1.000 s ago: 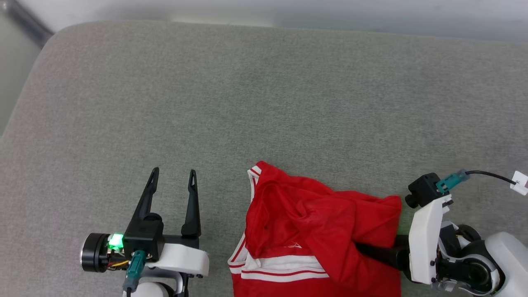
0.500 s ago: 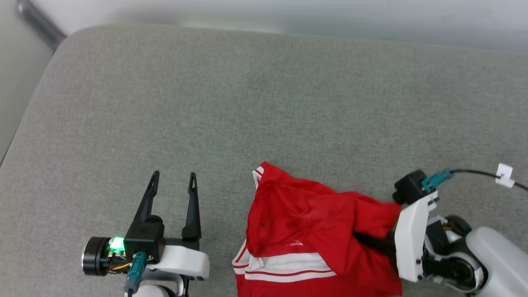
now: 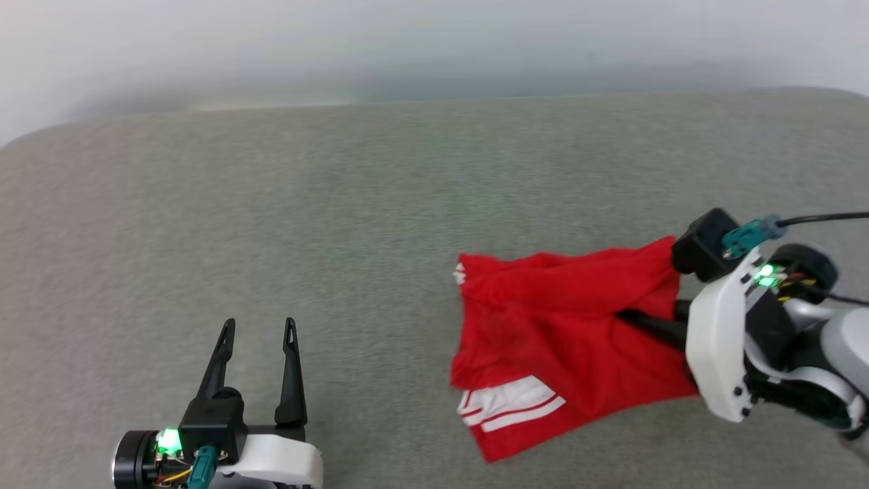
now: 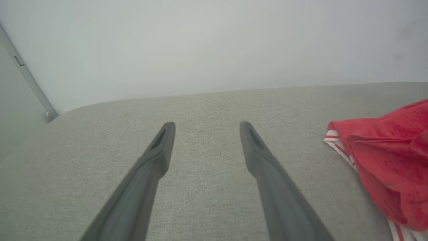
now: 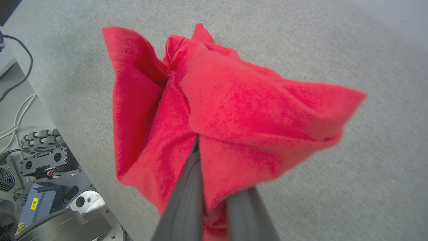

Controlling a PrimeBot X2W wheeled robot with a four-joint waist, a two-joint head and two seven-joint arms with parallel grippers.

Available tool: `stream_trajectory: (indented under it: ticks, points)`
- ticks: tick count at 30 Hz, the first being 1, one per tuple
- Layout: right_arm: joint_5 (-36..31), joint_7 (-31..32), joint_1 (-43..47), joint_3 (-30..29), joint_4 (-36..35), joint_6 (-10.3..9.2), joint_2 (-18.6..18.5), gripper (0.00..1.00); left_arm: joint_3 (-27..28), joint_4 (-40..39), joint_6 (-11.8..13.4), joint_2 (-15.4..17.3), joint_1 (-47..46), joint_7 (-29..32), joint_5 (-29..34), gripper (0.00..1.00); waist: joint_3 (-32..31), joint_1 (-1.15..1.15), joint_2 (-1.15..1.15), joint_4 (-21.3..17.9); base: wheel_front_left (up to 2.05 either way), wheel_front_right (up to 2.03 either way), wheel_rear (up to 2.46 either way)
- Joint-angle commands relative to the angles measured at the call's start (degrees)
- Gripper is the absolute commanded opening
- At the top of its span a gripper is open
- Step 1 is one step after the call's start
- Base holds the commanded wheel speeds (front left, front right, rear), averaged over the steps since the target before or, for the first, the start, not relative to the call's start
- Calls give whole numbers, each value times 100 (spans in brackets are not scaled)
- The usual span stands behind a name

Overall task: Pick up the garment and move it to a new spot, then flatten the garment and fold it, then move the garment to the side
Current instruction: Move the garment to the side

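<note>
We see the garment (image 3: 570, 339) at about four o'clock in the head view, a bunched red mass on the grey fabric surface (image 3: 339, 204). Two white stripes (image 3: 509, 404) show near its lower edge, towards half past seven of the cloth. The right gripper (image 3: 652, 326) comes in from three o'clock, and its dark fingers run under a fold of the red cloth, so their tips are hidden there. In the right wrist view the two fingers (image 5: 187, 201) rise from six o'clock and close on a gather of the cloth, which spreads above them in loose folds towards twelve, ten and three o'clock. From that we judge the fingers to be pinching the garment. We cannot tell whether its lowest edge touches the surface.

The left gripper (image 3: 259, 322) sits at seven o'clock in the head view, well apart from the garment. Its two fingers are spread and point towards twelve o'clock, with nothing between them. In the left wrist view we see bare grey fabric between them, and the garment's striped trim (image 4: 334, 140) lies at three o'clock.

At eight o'clock in the right wrist view, past the edge of the surface, the robot's base (image 5: 50, 201) shows with cables (image 5: 13, 127) beside it
</note>
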Motion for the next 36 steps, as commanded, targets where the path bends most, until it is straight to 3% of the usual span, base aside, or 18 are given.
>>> stream_trajectory:
  ticks: [1,9,19,28,36]
  points:
    - [-110,-23,-188,58,-139,-2,-180,0,19,-26,-5,17,-41,-12,37,100,46,0,0,-482,0,0,0]
    - [-301,-113,-562,11,-41,-3,-768,0,47,-143,-56,64,-295,-12,112,100,492,0,0,-1075,0,0,0]
    - [-916,-474,-1089,-281,1235,-4,-1389,0,-13,-282,-117,234,-759,-12,212,100,1290,0,0,-1062,0,0,0]
    - [-1280,-721,-1399,-955,2697,-4,-1367,0,-81,-455,-119,335,-1099,-12,218,100,1920,0,0,-929,0,0,0]
    - [-1557,-949,-1466,-1502,3554,-4,-1221,0,-157,-572,-117,390,-1306,-12,203,100,2269,0,0,-836,0,0,0]
